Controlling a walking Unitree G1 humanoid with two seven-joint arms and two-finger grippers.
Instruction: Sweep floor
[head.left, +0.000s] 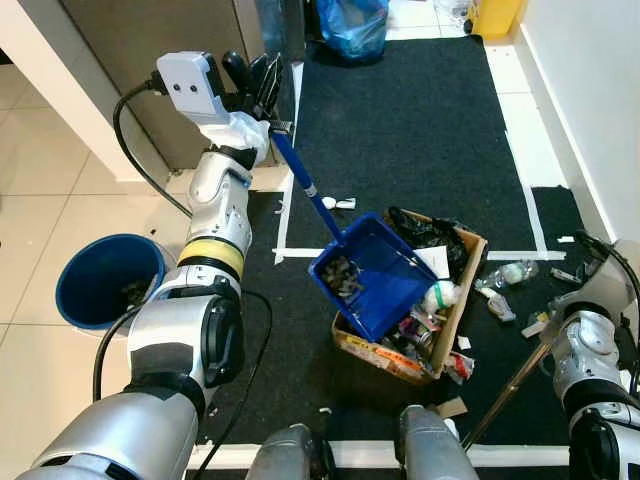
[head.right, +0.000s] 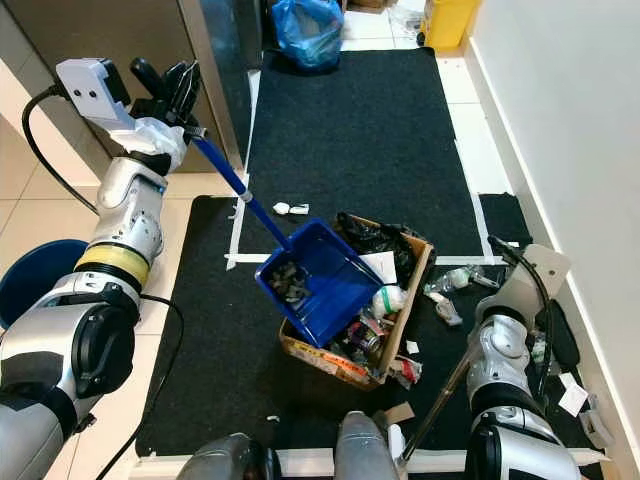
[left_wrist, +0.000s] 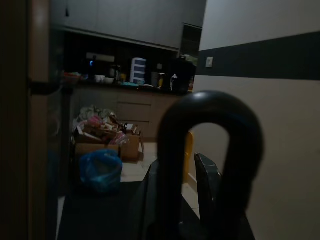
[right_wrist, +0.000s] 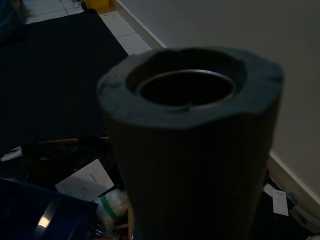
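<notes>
My left gripper (head.left: 262, 85) is raised at the upper left, shut on the top of the blue dustpan's long handle (head.left: 305, 185). The dustpan (head.left: 385, 285) hangs tilted over a cardboard box (head.left: 470, 262) full of rubbish, with dark debris (head.left: 343, 275) lying in its pan. In the left wrist view the handle's dark loop (left_wrist: 210, 150) stands close in front. At the lower right my right arm (head.right: 500, 335) holds a silver broom pole (head.left: 510, 385) that slants down to the floor. The pole's dark grip end (right_wrist: 190, 130) sits right before the right wrist camera.
A blue bin (head.left: 105, 280) stands on the tiles at the left. Litter lies on the black mat right of the box: a crushed bottle (head.left: 510, 272), paper scraps (head.left: 538, 322) and a white scrap (head.left: 338, 203). A blue bag (head.left: 352, 25) sits far ahead; a wall (head.right: 570, 120) runs along the right.
</notes>
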